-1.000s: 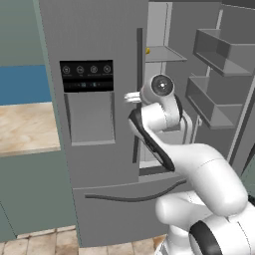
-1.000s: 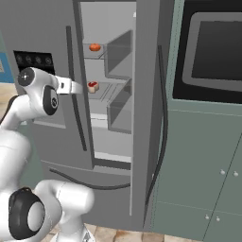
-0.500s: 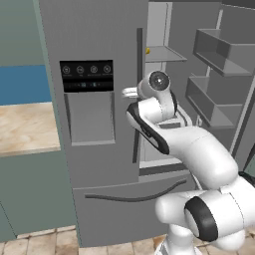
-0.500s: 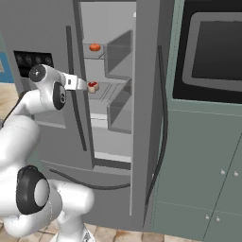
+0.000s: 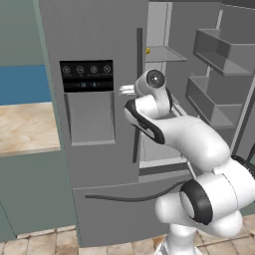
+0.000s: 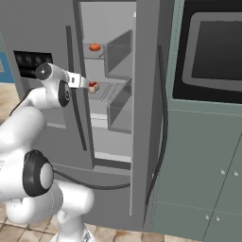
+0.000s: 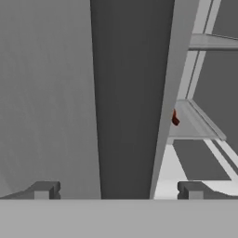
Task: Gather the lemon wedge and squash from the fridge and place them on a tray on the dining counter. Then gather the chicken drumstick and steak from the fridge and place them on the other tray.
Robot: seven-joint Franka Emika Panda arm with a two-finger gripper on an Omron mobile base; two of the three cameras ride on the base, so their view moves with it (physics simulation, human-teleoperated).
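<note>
My gripper (image 7: 117, 190) is open with nothing between its tips, facing the dark handle of the fridge's closed left door (image 7: 125, 93). In the right base view the gripper (image 6: 84, 83) hangs at the fridge opening, just left of a red and white steak (image 6: 93, 86) on the middle shelf. That steak shows as a small red piece (image 7: 175, 117) past the door edge. A small yellow lemon wedge (image 5: 147, 50) lies on the upper shelf. An orange-red item (image 6: 95, 47) sits on the upper shelf; I cannot tell which food it is.
The fridge's right door (image 5: 219, 55) stands open with grey bins on it. The closed left door carries a dispenser panel (image 5: 87, 79) and a long dark handle (image 5: 137, 94). A built-in oven (image 6: 212, 52) and green cabinets (image 6: 203, 179) stand to the right.
The arm has swung the hand rightward and slightly up, toward the fridge opening and nearer the steak. The jaws stay open.
</note>
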